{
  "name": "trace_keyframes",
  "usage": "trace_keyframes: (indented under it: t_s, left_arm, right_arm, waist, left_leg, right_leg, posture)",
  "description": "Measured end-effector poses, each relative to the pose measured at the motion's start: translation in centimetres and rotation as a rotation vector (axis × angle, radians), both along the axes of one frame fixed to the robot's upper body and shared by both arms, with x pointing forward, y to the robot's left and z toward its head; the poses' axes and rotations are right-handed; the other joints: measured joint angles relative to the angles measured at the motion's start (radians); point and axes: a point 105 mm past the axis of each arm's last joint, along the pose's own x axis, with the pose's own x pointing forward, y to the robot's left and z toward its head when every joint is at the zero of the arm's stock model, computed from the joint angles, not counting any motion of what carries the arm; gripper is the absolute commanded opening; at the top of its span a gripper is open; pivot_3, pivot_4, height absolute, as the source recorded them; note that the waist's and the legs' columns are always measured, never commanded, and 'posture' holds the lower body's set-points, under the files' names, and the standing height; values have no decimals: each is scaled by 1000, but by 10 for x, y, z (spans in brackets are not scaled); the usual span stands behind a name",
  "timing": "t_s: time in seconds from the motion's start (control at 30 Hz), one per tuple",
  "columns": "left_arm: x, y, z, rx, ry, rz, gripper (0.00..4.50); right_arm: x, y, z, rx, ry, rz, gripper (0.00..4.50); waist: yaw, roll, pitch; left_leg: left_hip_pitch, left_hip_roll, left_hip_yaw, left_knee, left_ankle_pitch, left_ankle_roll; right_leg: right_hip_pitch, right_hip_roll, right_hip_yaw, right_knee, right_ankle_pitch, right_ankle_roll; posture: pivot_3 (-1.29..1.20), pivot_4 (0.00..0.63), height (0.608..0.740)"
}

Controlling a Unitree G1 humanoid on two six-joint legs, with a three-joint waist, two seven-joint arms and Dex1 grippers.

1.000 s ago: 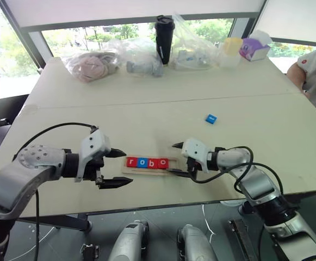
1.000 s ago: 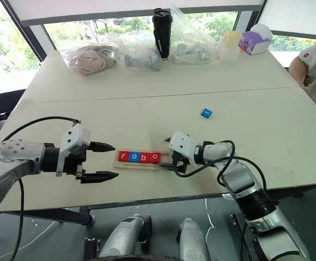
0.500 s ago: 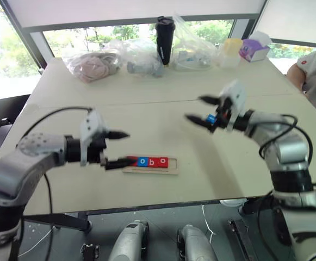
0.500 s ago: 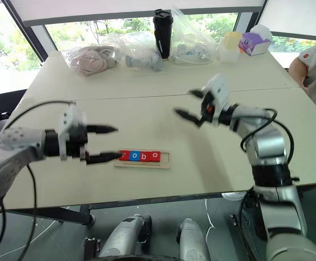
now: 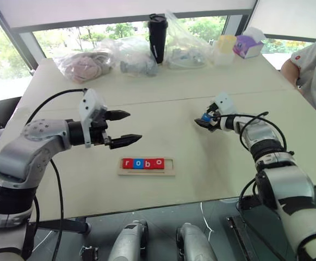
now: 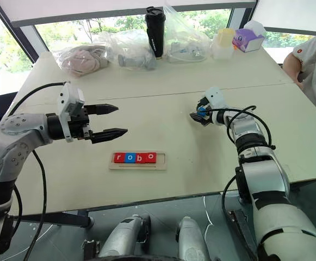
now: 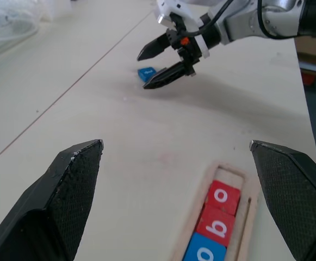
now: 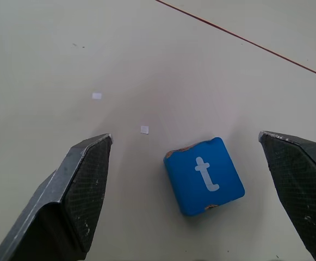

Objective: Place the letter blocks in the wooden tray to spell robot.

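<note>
Our right gripper (image 8: 185,190), spread wide, straddles the blue t block (image 8: 204,175) at one o'clock; left gripper (image 5: 126,128) idles wide.

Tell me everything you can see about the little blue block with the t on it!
The blue t block is a small flat square tile with rounded corners and a white lowercase t on top. Its edges look a bit chipped. It lies flat on the pale table, turned slightly askew, away from the wooden tray. The right gripper hovers over it with jaws wide open, one finger on each side, not touching it.
</note>
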Motion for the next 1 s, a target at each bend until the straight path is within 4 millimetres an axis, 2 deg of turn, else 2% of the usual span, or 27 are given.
trace_keyframes:
  t_s: [0.27,0.3,0.37,0.43,0.53,0.77,0.9,0.97,1.0]
  left_arm:
    - [-7,2,-10,4,24,26,4500]
    - [-7,3,-11,4,28,29,4500]
    - [-7,3,-11,4,28,32,4500]
    - [-7,3,-11,3,27,35,4500]
    - [-7,3,-11,3,27,36,4500]
    - [-7,3,-11,3,27,34,4500]
    - [-10,2,-11,17,27,24,4500]
    - [-14,0,-11,42,14,8,4500]
    - [-17,0,-13,73,8,2,4500]
  right_arm:
    - [-4,-5,-6,8,52,15,4435]
    - [-4,-6,-6,14,55,9,4054]
    - [-4,-6,-7,33,63,-9,3639]
    - [-2,-7,-7,59,66,-35,2535]
    - [-1,-9,-6,93,75,-68,1157]
    - [-1,-11,-5,122,79,-86,1162]
    - [-3,-19,2,160,87,-131,1162]
    - [-13,-27,8,179,85,-159,1162]
    - [-28,-28,7,207,98,-172,1162]
  waist:
    - [2,0,0]
    - [2,0,0]
    - [2,0,0]
    - [2,0,0]
    - [0,0,0]
    - [1,0,0]
    - [3,0,0]
    - [9,0,0]
    - [13,0,0]
  left_leg:
    - [0,0,-1,1,0,-1]
    - [0,0,-1,1,0,-1]
    - [0,0,-1,1,0,-1]
    - [0,0,-1,1,0,-1]
    - [0,0,-1,1,0,-1]
    - [0,0,-1,1,0,-1]
    - [-1,0,-1,1,0,-1]
    - [-3,0,-2,-1,0,-1]
    - [-4,0,-3,0,-1,0]
  right_leg:
    - [1,0,0,0,0,0]
    - [0,0,0,0,0,0]
    - [0,0,0,0,0,0]
    - [1,0,0,1,0,-1]
    - [0,0,0,0,0,-1]
    - [0,0,0,1,0,0]
    - [-1,-1,0,1,0,0]
    - [-3,-1,0,0,0,0]
    - [-3,-1,0,1,0,0]
  posture:
    - [0,150,740]
    - [0,150,740]
    - [0,150,740]
    - [0,150,740]
    - [0,150,740]
    - [0,150,740]
    - [0,150,740]
    - [0,150,740]
    - [0,150,740]
